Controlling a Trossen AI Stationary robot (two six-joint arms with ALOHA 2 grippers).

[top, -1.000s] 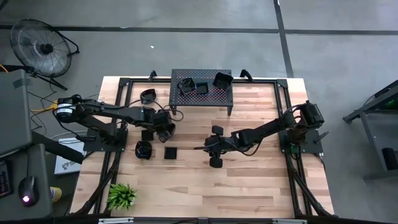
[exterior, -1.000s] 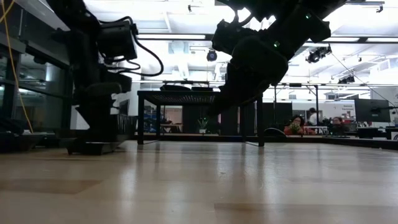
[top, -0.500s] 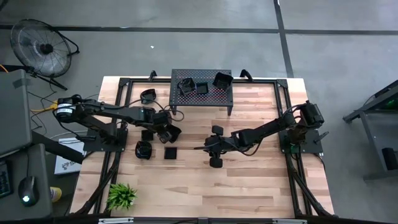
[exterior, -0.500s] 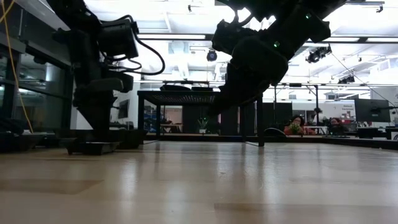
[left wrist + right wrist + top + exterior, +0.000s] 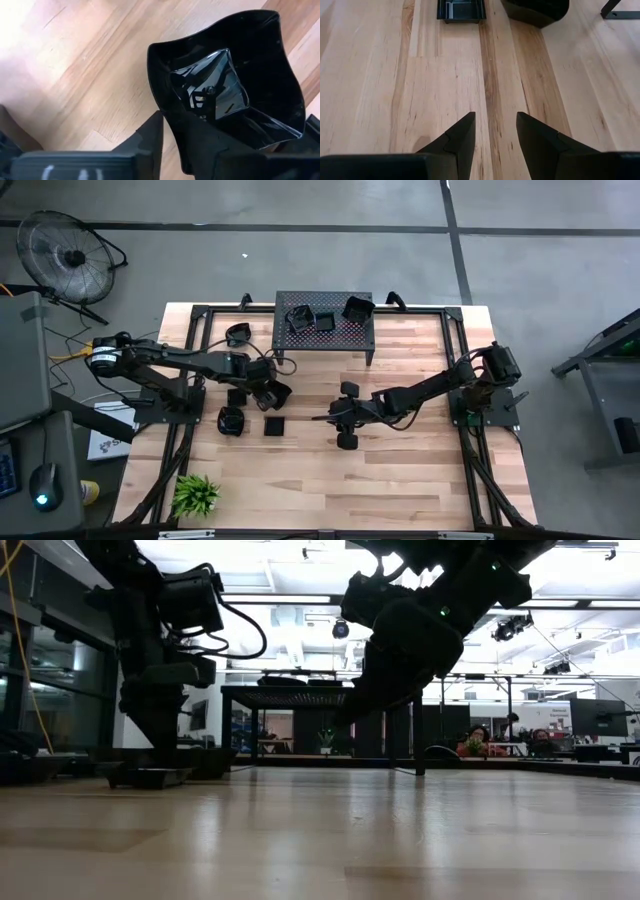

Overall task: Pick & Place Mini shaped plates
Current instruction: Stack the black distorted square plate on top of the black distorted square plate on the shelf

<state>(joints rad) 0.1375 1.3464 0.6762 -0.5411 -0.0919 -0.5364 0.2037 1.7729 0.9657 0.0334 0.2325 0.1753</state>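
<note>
**benchwatcher:** What changed in the last second? The lobed square plate is now being clamped in the left gripper, with one finger inside the bowl and the other outside the rim. In the high view it sits left of centre, tilted and poking out at the gripper's lower right. A second ago nothing stuck out there. In the low view the left arm's dark block at the left edge rides about as high as before.

**woodtop_77:** And the right side? It looks the same. The right gripper hangs over bare wood near the middle of the table, fingers apart with nothing between them. It hasn't budged across the three overhead shots.

**benchwatcher:** Here's the count of mini shaped plates from overhead. Three are up on the perforated stand at top centre. Four are on the wood in the left-centre patch: one up near the stand's left leg, one just beside the left gripper, and two lower down side by side. The one being clamped makes eight visible.

**woodtop_77:** Everything else comes in ones or twos. There are two arms, one stand, one green plant at lower left and one fan on the floor at upper left.
</note>
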